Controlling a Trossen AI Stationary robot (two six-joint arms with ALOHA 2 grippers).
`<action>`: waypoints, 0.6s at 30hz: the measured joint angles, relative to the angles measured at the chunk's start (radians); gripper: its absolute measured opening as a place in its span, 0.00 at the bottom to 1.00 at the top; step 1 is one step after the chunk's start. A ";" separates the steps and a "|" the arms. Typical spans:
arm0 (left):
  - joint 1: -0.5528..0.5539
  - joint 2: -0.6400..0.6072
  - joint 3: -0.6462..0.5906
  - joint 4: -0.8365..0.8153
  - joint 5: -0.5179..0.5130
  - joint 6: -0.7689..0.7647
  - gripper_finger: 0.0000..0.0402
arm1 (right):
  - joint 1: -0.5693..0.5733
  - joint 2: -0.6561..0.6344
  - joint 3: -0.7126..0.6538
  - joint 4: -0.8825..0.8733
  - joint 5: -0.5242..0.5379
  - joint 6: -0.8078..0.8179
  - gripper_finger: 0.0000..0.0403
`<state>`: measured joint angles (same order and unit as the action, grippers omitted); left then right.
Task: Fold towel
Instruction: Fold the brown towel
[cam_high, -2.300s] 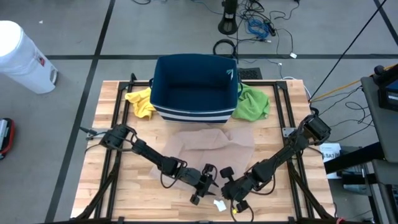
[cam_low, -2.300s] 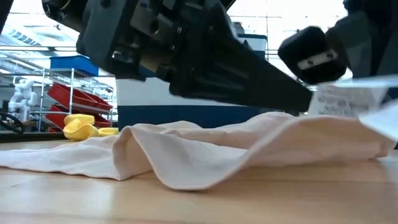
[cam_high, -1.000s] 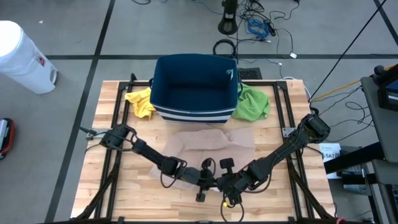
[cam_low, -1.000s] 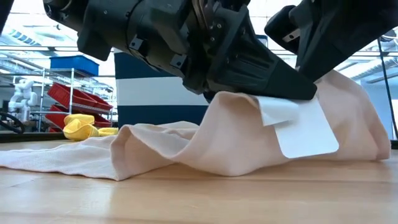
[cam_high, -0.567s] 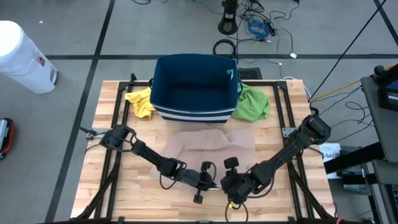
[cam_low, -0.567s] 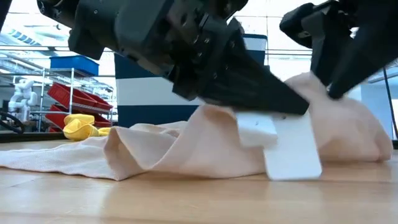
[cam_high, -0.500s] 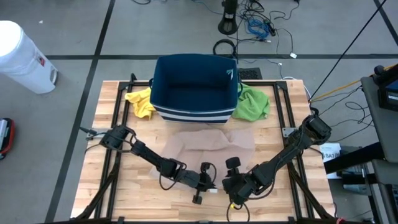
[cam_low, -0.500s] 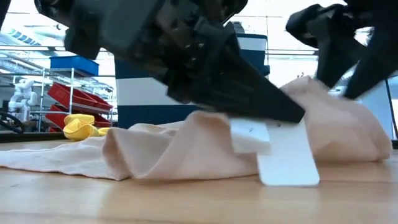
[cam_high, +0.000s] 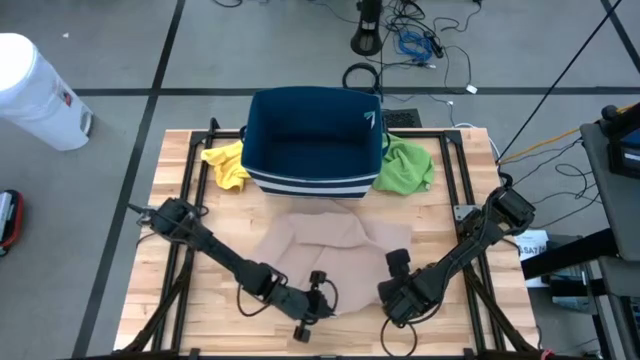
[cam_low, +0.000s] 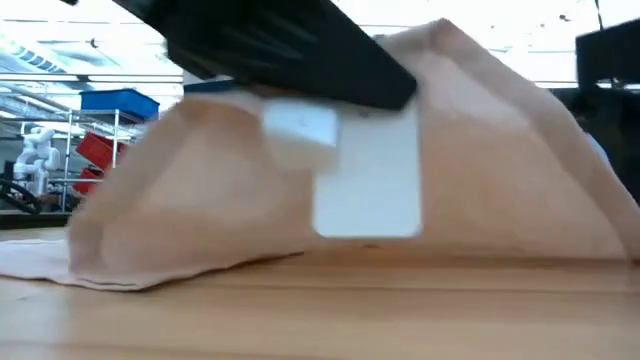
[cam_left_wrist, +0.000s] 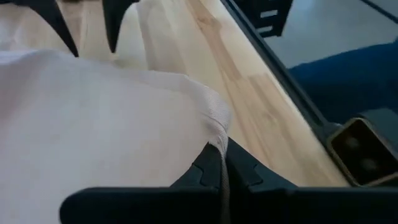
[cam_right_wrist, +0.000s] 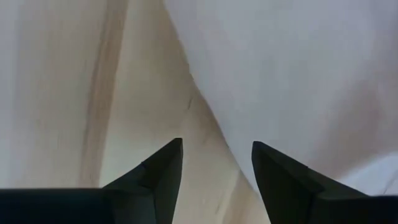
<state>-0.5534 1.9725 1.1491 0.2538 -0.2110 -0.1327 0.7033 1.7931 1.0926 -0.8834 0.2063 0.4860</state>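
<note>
A beige towel (cam_high: 330, 245) lies on the wooden table in front of a blue bin; its near part is raised, and a white tag (cam_low: 367, 185) hangs from it in the low view. My left gripper (cam_high: 328, 298) is at the towel's near edge, shut on it. It also shows in the left wrist view (cam_left_wrist: 219, 163). My right gripper (cam_high: 392, 298) is just right of it, low over the table. Its fingers are open and empty in the right wrist view (cam_right_wrist: 214, 155), with the towel (cam_right_wrist: 298, 81) ahead of them. My left gripper pinches the towel's hemmed edge at a corner (cam_left_wrist: 216, 127) between its two shut fingers. The fingers come slanting down from the table's left. The held part (cam_low: 470, 120) is lifted off the table; the rest of the towel lies on the table toward the bin.
The blue bin (cam_high: 312, 140) stands at the table's far middle, with a yellow cloth (cam_high: 225, 162) to its left and a green cloth (cam_high: 405, 165) to its right. Black frame rails (cam_high: 470, 200) run along both sides. A white bucket (cam_high: 35, 90) stands on the floor.
My left gripper has drawn the towel's near edge toward the table's near-left and lifted it, so the raised fold and tag now stand close before the low camera. My right gripper has drawn back a little toward the table's right, off the towel.
</note>
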 joint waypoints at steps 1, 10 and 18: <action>-0.008 -0.006 0.000 -0.024 0.000 -0.017 0.00 | 0.003 0.000 -0.011 0.002 -0.005 0.008 0.44; -0.066 -0.010 0.000 -0.175 -0.003 -0.161 0.00 | 0.012 0.000 -0.031 0.001 0.000 -0.012 0.43; -0.112 -0.010 0.000 -0.178 -0.064 -0.212 0.00 | 0.012 0.000 -0.032 0.047 0.006 -0.092 0.42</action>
<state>-0.6657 1.9621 1.1488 0.0758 -0.2752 -0.3448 0.7155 1.7931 1.0607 -0.8368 0.2123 0.3943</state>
